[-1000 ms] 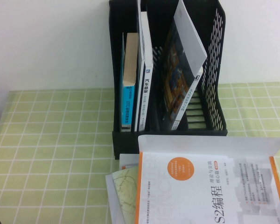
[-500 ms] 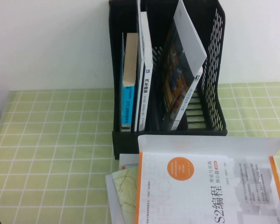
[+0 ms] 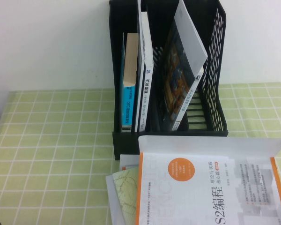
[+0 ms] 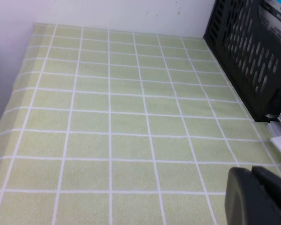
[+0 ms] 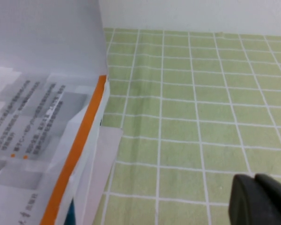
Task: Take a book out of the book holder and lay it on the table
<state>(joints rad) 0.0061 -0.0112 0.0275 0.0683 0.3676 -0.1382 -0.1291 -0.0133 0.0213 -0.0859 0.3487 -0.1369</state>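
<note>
Three books in holder, two hands.

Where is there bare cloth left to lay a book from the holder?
Bare cloth lies left of the book holder, and a patch to its right. The near middle is crowded by the white book. Left end effector and right end effector stay low.

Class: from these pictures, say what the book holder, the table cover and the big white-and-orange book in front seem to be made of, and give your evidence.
Holder: likely rigid matte black plastic, with moulded slotted sides.
Table cover: probably cloth or vinyl; printed green check, material unclear.
Book: paper, with what looks like a translucent plastic wrap.
Left gripper and right gripper hover over the cover.
</note>
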